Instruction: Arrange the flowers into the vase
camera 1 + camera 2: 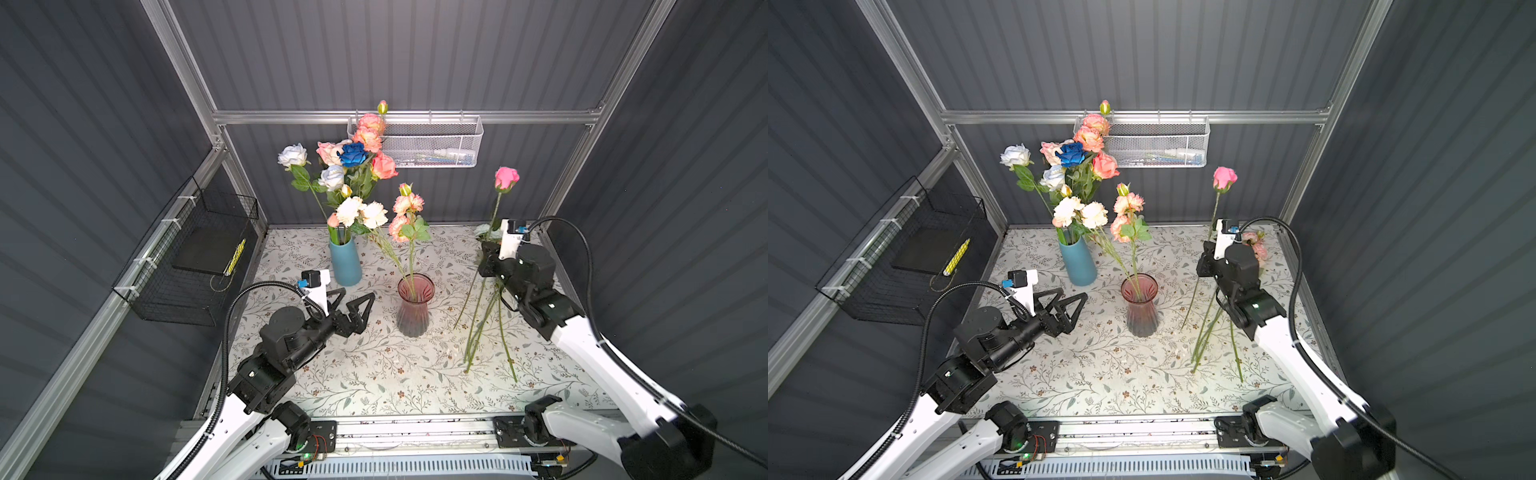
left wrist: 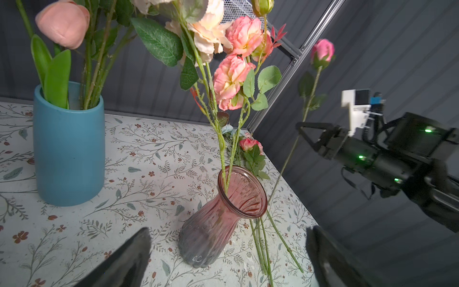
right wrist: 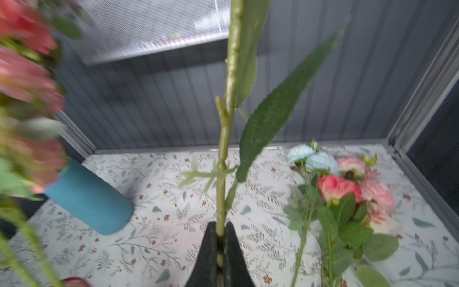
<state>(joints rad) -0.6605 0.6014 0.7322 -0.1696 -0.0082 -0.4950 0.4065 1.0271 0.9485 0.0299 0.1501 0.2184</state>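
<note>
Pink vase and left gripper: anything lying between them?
Nothing: only bare floral tablecloth separates the left gripper from the pink vase, as both top views and the left wrist view show.

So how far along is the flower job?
Done: blue vase holds many flowers, pink vase holds two stems. In hand: right gripper shut on a pink rose, held upright; left gripper open, empty. To go: loose flowers lying on the table.

Grey ribbed walls [image 1: 415, 50] enclose a floral tabletop [image 1: 374, 374]; mesh basket [image 1: 432, 145] hangs beyond right gripper [image 3: 219, 238], wire basket [image 1: 187, 266] left of left gripper [image 1: 357, 294].
</note>
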